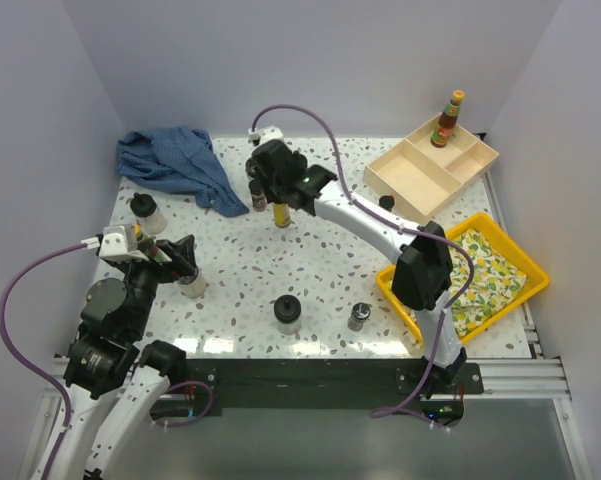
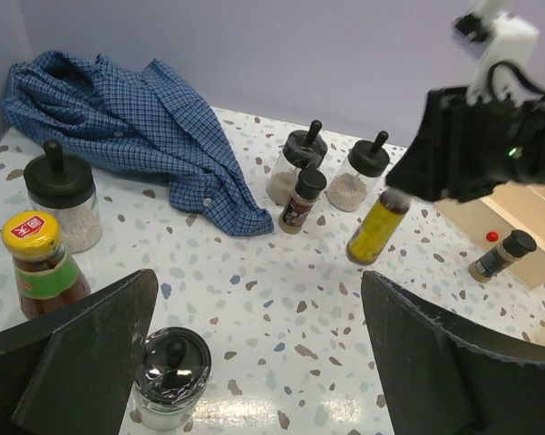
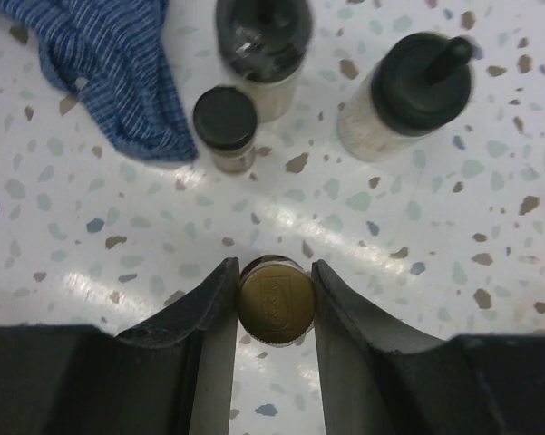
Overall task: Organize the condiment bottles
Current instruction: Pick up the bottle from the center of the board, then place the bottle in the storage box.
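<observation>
My right gripper point(image 1: 278, 193) is shut on the cap of a slim yellow bottle point(image 1: 280, 214) at the far middle of the table. It shows from above in the right wrist view point(image 3: 275, 300) and tilted in the left wrist view point(image 2: 378, 226). Just beyond it stand two black-lidded jars point(image 3: 261, 45) point(image 3: 408, 91) and a small dark shaker point(image 3: 225, 127). My left gripper point(image 2: 263, 362) is open and empty, with a squat black-lidded jar point(image 2: 170, 376) close to its left finger. A yellow-capped sauce bottle point(image 2: 38, 263) and another jar point(image 2: 62, 195) stand to its left.
A blue checked cloth point(image 1: 175, 160) lies far left. A beige divided tray point(image 1: 420, 175) at far right holds one bottle point(image 1: 448, 118). A yellow bin point(image 1: 500, 300) sits near right. A jar point(image 1: 287, 313) and two shakers point(image 1: 359, 317) point(image 1: 386, 203) stand on the table.
</observation>
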Action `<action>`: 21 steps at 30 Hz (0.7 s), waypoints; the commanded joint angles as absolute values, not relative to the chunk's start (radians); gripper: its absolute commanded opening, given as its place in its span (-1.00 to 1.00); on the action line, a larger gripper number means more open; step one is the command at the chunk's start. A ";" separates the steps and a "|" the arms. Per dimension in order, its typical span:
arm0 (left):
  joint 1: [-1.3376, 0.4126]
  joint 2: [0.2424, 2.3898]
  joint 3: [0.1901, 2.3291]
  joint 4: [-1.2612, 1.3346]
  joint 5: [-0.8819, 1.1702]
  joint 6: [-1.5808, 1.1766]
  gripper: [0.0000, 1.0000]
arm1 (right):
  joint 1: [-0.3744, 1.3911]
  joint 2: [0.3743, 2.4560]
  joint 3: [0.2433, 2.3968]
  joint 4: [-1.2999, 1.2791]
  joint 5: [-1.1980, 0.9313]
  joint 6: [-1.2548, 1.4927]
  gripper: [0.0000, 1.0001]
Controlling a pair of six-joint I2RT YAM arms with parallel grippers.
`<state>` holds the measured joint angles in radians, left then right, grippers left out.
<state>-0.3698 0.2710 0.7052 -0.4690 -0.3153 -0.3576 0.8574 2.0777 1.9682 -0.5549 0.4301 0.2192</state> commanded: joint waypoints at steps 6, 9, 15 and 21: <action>-0.374 0.259 0.706 -0.446 -0.342 -0.364 1.00 | 0.500 1.862 2.181 -0.666 0.377 0.190 -1.00; -0.374 0.249 0.704 -0.446 -0.345 -0.364 1.00 | 0.399 1.893 2.241 -0.644 0.405 0.184 -1.00; -0.374 0.245 0.701 -0.442 -0.331 -0.359 1.00 | 0.223 1.992 2.350 -0.537 0.492 0.157 -1.00; -0.374 0.236 0.701 -0.440 -0.334 -0.360 1.00 | 0.092 2.127 2.447 -0.454 0.512 0.163 -1.00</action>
